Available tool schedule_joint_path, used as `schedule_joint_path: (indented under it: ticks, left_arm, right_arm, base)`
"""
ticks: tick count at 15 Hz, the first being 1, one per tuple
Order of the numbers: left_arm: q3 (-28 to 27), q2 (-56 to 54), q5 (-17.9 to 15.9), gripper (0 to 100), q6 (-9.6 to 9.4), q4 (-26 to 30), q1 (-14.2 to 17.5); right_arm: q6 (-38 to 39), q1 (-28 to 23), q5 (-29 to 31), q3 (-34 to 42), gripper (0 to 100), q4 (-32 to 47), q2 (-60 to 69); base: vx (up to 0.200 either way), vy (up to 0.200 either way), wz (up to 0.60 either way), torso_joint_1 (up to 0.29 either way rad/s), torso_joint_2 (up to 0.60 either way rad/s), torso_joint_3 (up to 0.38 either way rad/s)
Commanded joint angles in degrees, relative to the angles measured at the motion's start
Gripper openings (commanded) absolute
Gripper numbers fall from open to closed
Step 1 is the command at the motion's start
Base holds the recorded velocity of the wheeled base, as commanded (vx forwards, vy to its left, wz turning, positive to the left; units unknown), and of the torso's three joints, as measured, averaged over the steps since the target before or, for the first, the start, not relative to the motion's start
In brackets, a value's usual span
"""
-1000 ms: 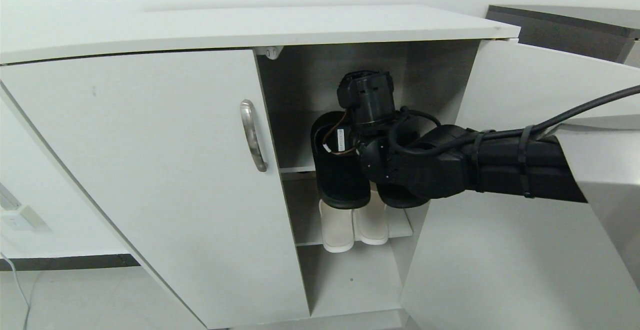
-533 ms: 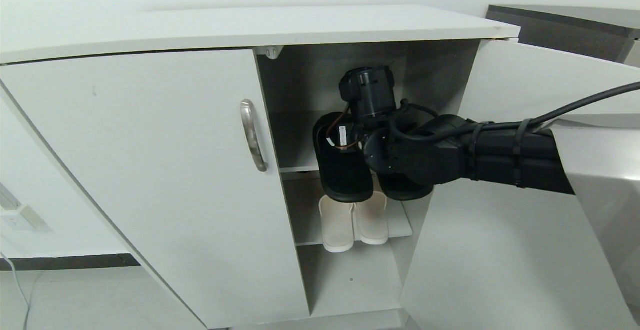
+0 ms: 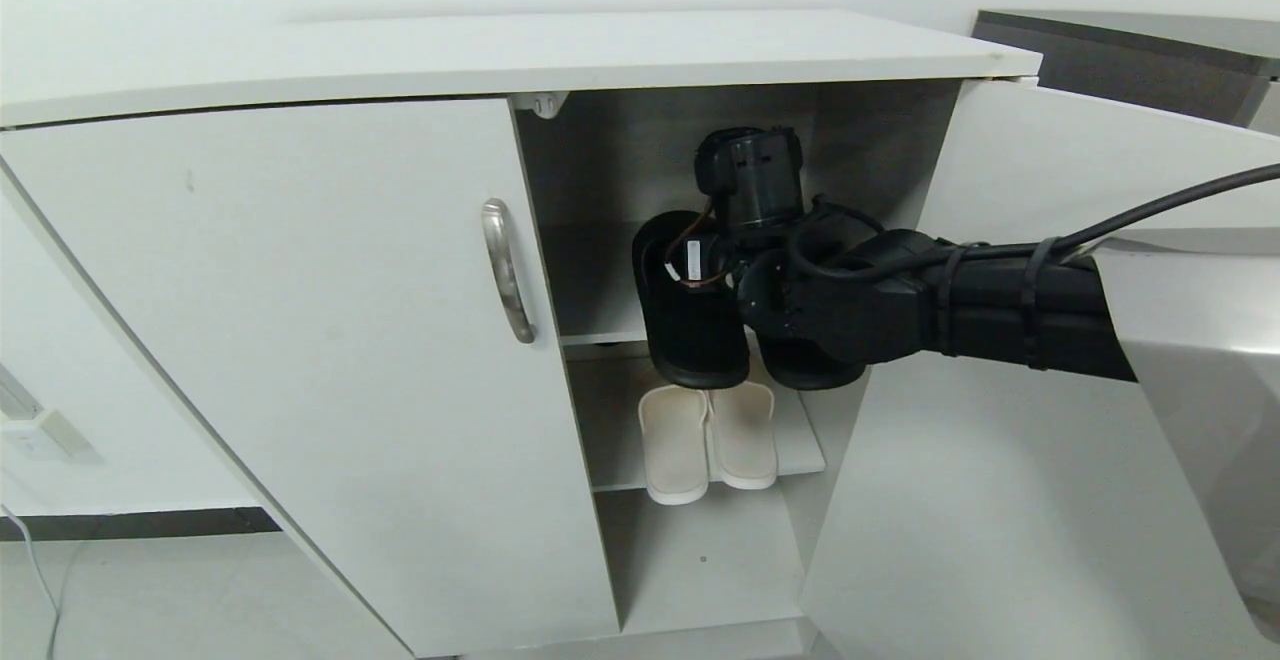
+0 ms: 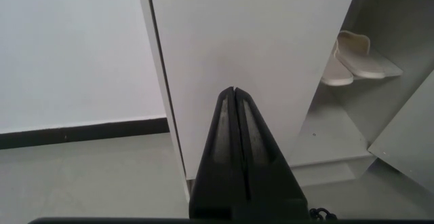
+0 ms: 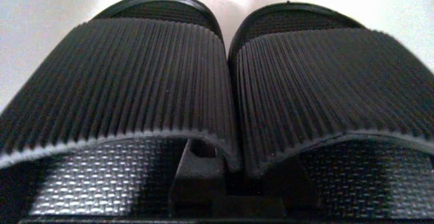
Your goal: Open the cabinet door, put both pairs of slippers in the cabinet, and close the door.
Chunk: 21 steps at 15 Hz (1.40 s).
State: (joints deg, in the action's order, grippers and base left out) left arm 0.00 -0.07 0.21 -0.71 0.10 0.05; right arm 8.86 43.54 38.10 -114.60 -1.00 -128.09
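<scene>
The right gripper (image 5: 217, 180) is clenched on the black slippers (image 3: 690, 310), holding them in the open cabinet (image 3: 600, 50) just above the white slippers (image 3: 708, 440) on their shelf (image 3: 803, 455); I think it must next set them down flat and let go, while the left gripper (image 4: 234, 136) hangs closed and empty.

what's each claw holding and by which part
The right claw holds the black slippers pinched together by their adjoining inner sides, under the straps. The left claw is shut on nothing.
</scene>
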Motion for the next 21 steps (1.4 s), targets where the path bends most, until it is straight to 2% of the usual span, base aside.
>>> schedule_joint_path:
  ticks: [1,14,15,21]
  left_arm:
    - [0.0,0.1,0.1,0,0.00,0.0,0.0]
    - [0.0,0.1,0.1,0,0.00,0.0,0.0]
    - [0.0,0.1,0.1,0,0.00,0.0,0.0]
    - [0.0,0.1,0.1,0,0.00,0.0,0.0]
  right_arm:
    - [0.0,0.0,0.0,0.0,0,-0.2,-0.2]
    - [-0.2,-0.2,0.0,0.0,0,-0.7,-1.3]
    - [-0.2,-0.2,-0.1,0.0,100,-0.7,-1.3]
    - [-0.3,0.0,0.0,0.0,100,-0.1,-1.3]
  base:
    - [0.000,0.000,0.00,0.000,0.00,0.000]
    - [0.000,0.000,0.00,0.000,0.00,0.000]
    - [0.000,0.000,0.00,0.000,0.00,0.000]
    - [0.000,0.000,0.00,0.000,0.00,0.000]
